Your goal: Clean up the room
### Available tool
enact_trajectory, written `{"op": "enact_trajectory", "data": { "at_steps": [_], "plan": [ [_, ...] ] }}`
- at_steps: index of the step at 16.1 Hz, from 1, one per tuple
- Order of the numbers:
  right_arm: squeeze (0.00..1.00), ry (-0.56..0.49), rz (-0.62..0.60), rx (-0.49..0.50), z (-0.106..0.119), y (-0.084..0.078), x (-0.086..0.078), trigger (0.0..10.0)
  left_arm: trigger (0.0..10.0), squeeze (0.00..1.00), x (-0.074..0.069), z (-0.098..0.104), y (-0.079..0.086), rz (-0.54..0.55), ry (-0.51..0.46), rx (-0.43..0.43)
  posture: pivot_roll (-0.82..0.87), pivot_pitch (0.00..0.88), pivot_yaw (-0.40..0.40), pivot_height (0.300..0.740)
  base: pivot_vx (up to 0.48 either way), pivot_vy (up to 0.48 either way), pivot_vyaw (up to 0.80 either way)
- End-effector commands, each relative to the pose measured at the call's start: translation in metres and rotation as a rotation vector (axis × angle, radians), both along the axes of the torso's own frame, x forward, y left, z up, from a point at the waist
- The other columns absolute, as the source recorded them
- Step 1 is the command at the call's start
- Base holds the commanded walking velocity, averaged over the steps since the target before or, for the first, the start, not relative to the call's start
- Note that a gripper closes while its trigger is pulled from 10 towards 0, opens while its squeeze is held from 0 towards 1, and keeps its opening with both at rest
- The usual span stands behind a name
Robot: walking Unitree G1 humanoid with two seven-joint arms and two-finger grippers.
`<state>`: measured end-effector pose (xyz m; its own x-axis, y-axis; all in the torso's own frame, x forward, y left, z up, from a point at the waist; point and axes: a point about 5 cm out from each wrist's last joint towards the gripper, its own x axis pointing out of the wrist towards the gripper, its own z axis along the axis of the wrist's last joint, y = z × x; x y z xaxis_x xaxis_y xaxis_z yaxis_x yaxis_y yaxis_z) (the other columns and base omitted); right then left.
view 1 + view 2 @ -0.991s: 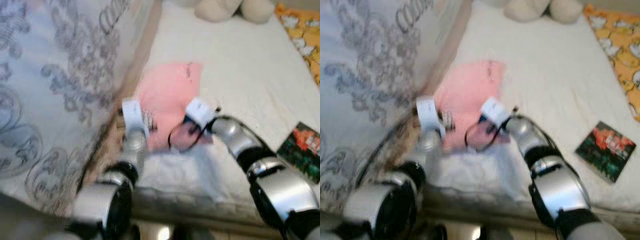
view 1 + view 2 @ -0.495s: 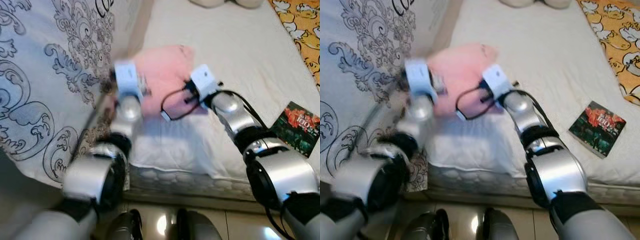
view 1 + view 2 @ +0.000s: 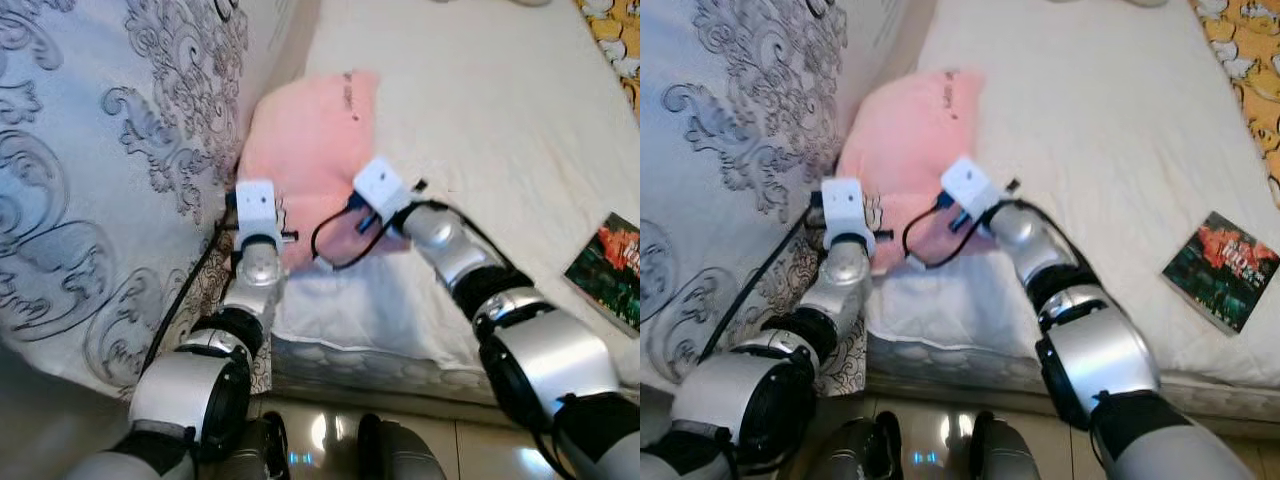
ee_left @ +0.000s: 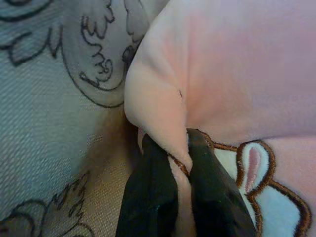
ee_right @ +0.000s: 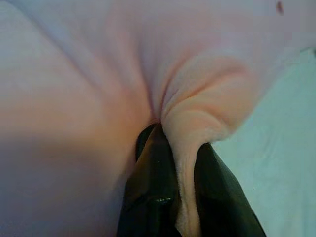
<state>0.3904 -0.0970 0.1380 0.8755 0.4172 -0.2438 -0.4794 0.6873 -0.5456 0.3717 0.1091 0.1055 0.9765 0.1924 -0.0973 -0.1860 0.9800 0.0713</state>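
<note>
A pink plush pillow (image 3: pixel 310 150) lies on the white bed (image 3: pixel 500 150), against a patterned duvet. Both arms reach out to its near edge. In the left wrist view my left gripper (image 4: pixel 180 153) is shut on a fold of the pink pillow (image 4: pixel 237 74), at a hem with brown stitching. In the right wrist view my right gripper (image 5: pixel 175 148) pinches another fold of the pink pillow (image 5: pixel 98 74). The white wrist blocks (image 3: pixel 257 205) hide the fingers in the eye views.
A grey-and-white patterned duvet (image 3: pixel 100 150) is heaped on the left. A dark book (image 3: pixel 1225 270) lies on the bed at the right. An orange patterned cloth (image 3: pixel 1250 70) lies at the far right. Glossy tiled floor (image 3: pixel 320 440) is below the bed's edge.
The camera has shifted. Both arms still hold the pink pillow; it has hardly moved on the bed.
</note>
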Motion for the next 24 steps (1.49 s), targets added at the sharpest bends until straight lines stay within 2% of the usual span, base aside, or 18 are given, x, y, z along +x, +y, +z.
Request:
{"op": "enact_trajectory", "data": {
  "at_steps": [1,3,4,5,6,8,9,10,13,14,15,16,17,18,20,22,23,24],
  "plan": [
    [0.00,0.037,-0.041,-0.030,-0.012,-0.012,-0.003,10.0,10.0,0.00,-0.007,-0.017,0.008,0.049,0.077,0.016,-0.10,0.220,-0.036,0.740,0.000,0.000,0.00],
    [0.02,0.040,-0.071,-0.026,-0.013,-0.019,-0.003,10.0,10.0,0.00,-0.003,-0.008,-0.002,0.011,0.044,0.032,-0.11,0.216,-0.033,0.740,0.000,0.000,0.00],
    [1.00,0.041,-0.091,-0.013,-0.011,-0.022,-0.002,10.0,10.0,0.00,-0.001,-0.003,-0.004,0.000,0.029,0.026,-0.11,0.215,-0.033,0.740,0.000,0.000,0.00],
    [1.00,0.051,-0.113,0.018,-0.010,-0.024,-0.001,10.0,10.0,1.00,0.002,0.003,-0.005,-0.006,0.006,0.021,-0.12,0.206,-0.031,0.740,0.000,0.000,0.00],
    [1.00,0.053,-0.126,0.056,-0.008,-0.025,0.000,10.0,10.0,1.00,0.006,0.013,-0.005,-0.017,-0.036,0.041,-0.12,0.200,-0.029,0.740,0.000,0.000,0.00],
    [1.00,0.059,-0.191,0.227,-0.003,-0.028,0.003,10.0,10.0,1.00,0.014,0.044,-0.002,-0.067,-0.225,0.207,-0.13,0.184,-0.027,0.740,0.000,0.000,0.00],
    [1.00,0.068,-0.227,0.293,-0.003,-0.033,0.003,10.0,10.0,1.00,0.015,0.051,0.002,-0.070,-0.270,0.241,-0.12,0.175,-0.029,0.740,0.000,0.000,0.00],
    [1.00,0.079,-0.255,0.368,-0.007,-0.038,0.000,10.0,10.0,1.00,0.015,0.060,0.011,-0.063,-0.328,0.233,-0.12,0.161,-0.030,0.740,0.000,0.000,0.00],
    [1.00,0.043,-0.313,0.516,-0.007,-0.054,-0.002,10.0,10.0,1.00,0.009,0.074,0.019,-0.087,-0.439,0.182,-0.12,0.135,-0.031,0.740,0.000,0.000,0.00],
    [1.00,-0.023,-0.298,0.534,-0.003,-0.060,-0.005,10.0,10.0,1.00,-0.001,0.067,0.023,-0.098,-0.447,0.129,-0.13,0.106,-0.033,0.740,0.000,0.000,0.00],
    [1.00,-0.087,-0.285,0.552,0.001,-0.064,-0.011,10.0,10.0,1.00,-0.014,0.055,0.025,-0.119,-0.424,0.120,-0.14,0.084,-0.031,0.740,0.000,0.000,0.00],
    [1.00,-0.133,-0.310,0.556,0.002,-0.070,-0.020,10.0,10.0,1.00,-0.025,0.042,0.027,-0.131,-0.389,0.118,-0.14,0.063,-0.029,0.740,0.000,0.000,0.00],
    [1.00,-0.186,-0.369,0.566,0.002,-0.077,-0.039,10.0,10.0,1.00,-0.039,0.029,0.028,-0.147,-0.352,0.115,-0.14,0.042,-0.030,0.740,0.000,0.000,0.00],
    [1.00,-0.221,-0.416,0.571,0.001,-0.082,-0.056,10.0,10.0,1.00,-0.047,0.020,0.027,-0.169,-0.306,0.132,-0.13,0.016,-0.024,0.740,0.000,0.000,0.00],
    [1.00,-0.263,-0.485,0.628,-0.009,-0.085,-0.096,10.0,10.0,1.00,-0.059,0.022,0.020,-0.244,-0.308,0.087,-0.12,0.000,-0.012,0.740,0.000,0.000,0.00],
    [1.00,-0.205,-0.571,0.576,-0.037,-0.094,-0.133,10.0,10.0,1.00,-0.075,0.032,0.009,-0.387,-0.335,-0.019,-0.13,0.000,0.003,0.740,0.000,0.000,0.00],
    [1.00,-0.179,-0.606,0.542,-0.043,-0.099,-0.140,10.0,10.0,0.00,-0.079,0.032,0.010,-0.402,-0.333,-0.010,-0.13,0.000,0.007,0.740,0.000,0.000,0.00],
    [1.00,-0.163,-0.613,0.513,-0.044,-0.100,-0.143,10.0,10.0,0.00,-0.081,0.028,0.015,-0.374,-0.311,-0.020,-0.13,0.000,0.014,0.740,0.000,0.000,0.00]
  ]
}}
